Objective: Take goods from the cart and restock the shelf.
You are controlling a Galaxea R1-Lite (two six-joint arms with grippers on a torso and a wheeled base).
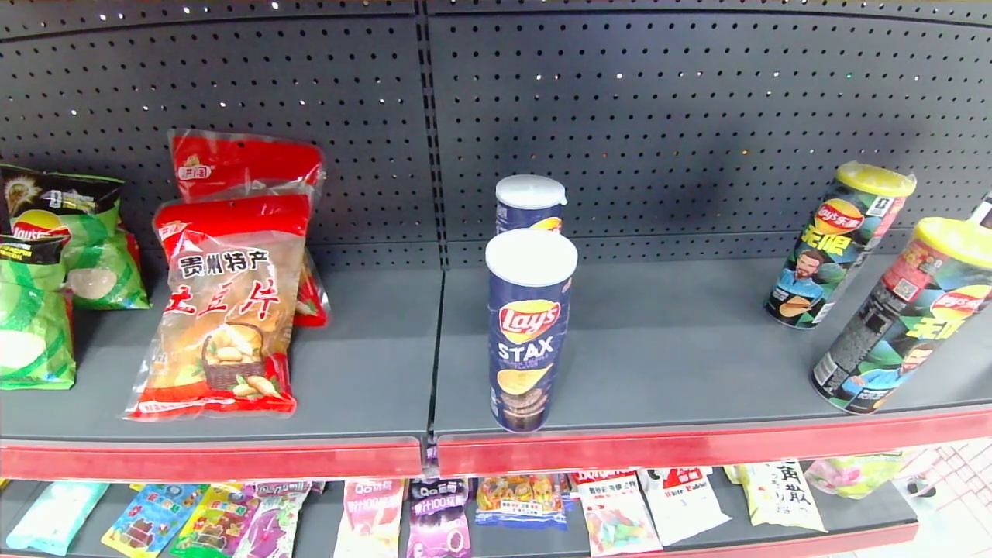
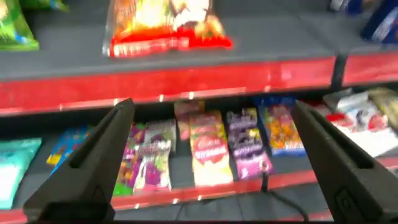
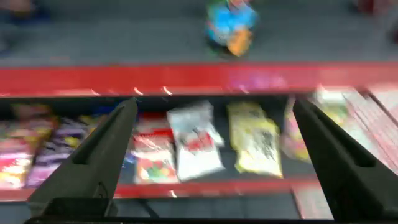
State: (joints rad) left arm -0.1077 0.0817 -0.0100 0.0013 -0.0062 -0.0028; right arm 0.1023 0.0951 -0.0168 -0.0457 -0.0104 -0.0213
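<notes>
Left hand (image 2: 212, 104): fingers spread wide, nothing between them. It faces the red front edge of the shelf (image 1: 659, 341), lower than the blue can (image 1: 531, 333) and off to its left. Sweet packets (image 2: 211, 149) on the tier below show through the gap.

Right hand (image 3: 214, 104): also released and empty. It faces the same red edge, lower than the blue can and off to its right.

Stock on the shelf, placed from the blue can:
- The blue can is upright at the front edge, just right of the seam between the two shelf boards.
- A second blue can (image 1: 529, 203) is directly behind it, upright, near the pegboard back.
- To the left are the red-topped crisp bags (image 1: 225, 310), one propped in front of another.
- Farther left are the green bags (image 1: 46, 263), at the end of the board.
- Well to the right are two yellow-lidded cans (image 1: 837, 244), one nearer the front edge than the other.

Progress, as a judgement: the restock looks partly done. Goods sit in every group, but a broad bare stretch of shelf lies between the blue can and the yellow-lidded cans. There is more open board between the bags and the blue can. With both hands empty, no item is on its way, so the next piece has to be fetched from the cart. How many pieces are left there cannot be told.
</notes>
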